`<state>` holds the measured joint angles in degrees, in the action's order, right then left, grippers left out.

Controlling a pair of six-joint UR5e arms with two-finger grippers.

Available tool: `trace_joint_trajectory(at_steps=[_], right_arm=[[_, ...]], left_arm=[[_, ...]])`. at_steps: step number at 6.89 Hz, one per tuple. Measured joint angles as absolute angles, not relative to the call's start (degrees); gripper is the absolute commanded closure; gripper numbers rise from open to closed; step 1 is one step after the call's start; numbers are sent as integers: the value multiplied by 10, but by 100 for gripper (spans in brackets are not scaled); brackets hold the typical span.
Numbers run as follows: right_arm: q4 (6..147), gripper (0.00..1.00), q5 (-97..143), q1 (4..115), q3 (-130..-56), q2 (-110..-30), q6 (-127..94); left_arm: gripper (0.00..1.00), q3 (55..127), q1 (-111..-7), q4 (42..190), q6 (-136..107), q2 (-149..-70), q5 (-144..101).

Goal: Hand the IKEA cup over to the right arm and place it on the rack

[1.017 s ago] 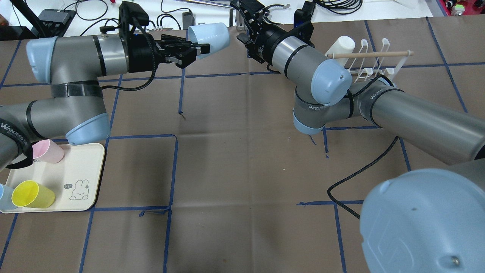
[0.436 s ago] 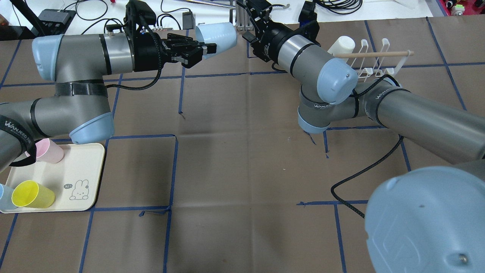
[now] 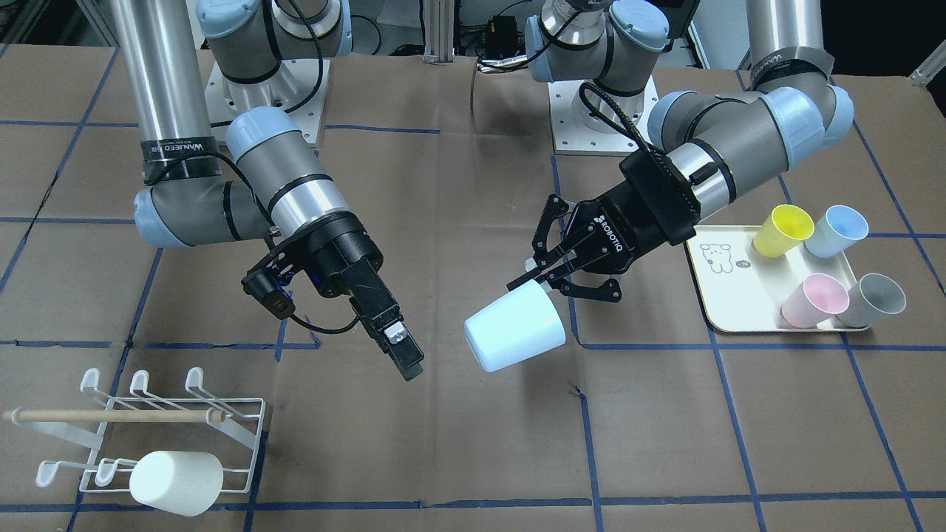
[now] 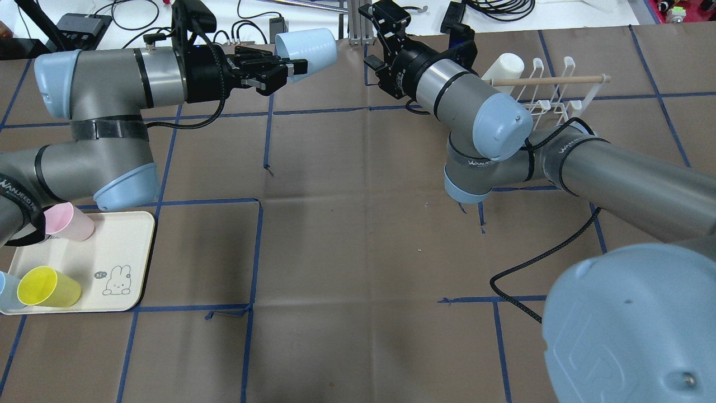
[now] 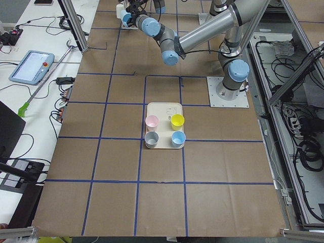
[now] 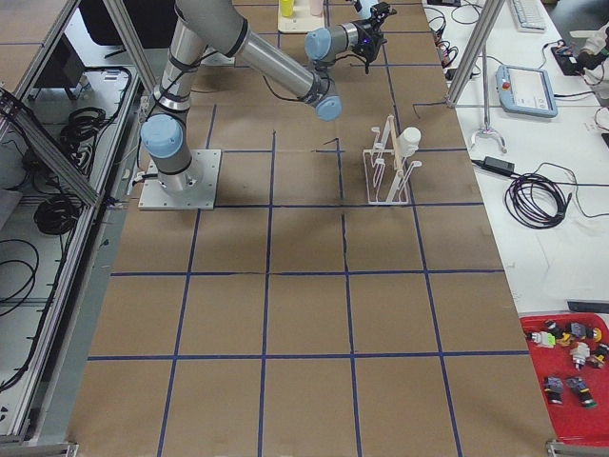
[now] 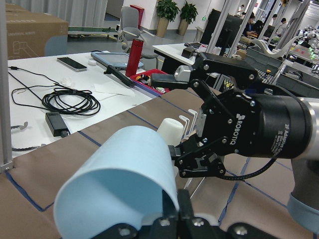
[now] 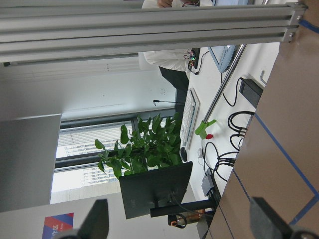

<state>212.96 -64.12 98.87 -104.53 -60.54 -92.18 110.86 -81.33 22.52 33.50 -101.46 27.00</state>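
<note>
"Pale blue cup (image 3: 515,327): where is it?"

"Up in the air, over the operators' half of the table and about midway between the arms. The left gripper (image 3: 545,284) has it by the rim, one finger inside the mouth and one outside, clamped on the wall."

"Why by the rim?"

"Likely so that the body and base are left bare for the other arm to take. The mouth faces back at the left wrist and the base leads."

"So its long axis?"

"Close to level. It runs from the left gripper towards the right gripper (image 3: 410,363), with the base end nearer that one (how far it tips cannot be told)."

"And the right one?"

"Spread wide with nothing in it, as both wrist views show. It is near the base, with a gap between them, and looks lined up to close on the cup's side."

"How far along?"

"The handover is not yet made. The rack (image 3: 111,415) stands on the right arm's side, well apart from the cup, with a white cup (image 3: 177,484) already on it. The tray (image 3: 739,295) with four other cups sits by the left arm, probably the pick-up spot."
</note>
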Motion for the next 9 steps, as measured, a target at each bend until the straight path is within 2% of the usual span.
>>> trace_joint_trajectory(at_steps=[3, 9], right_arm=[[2132, 4, -645, 993, -1046, -604, -968], [2130, 4, -679, 1033, -1023, -595, -971]], left_arm=[[96, 1106, -817, 224, 324, -1023, 274], [96, 1106, -821, 218, 311, -1027, 277]])
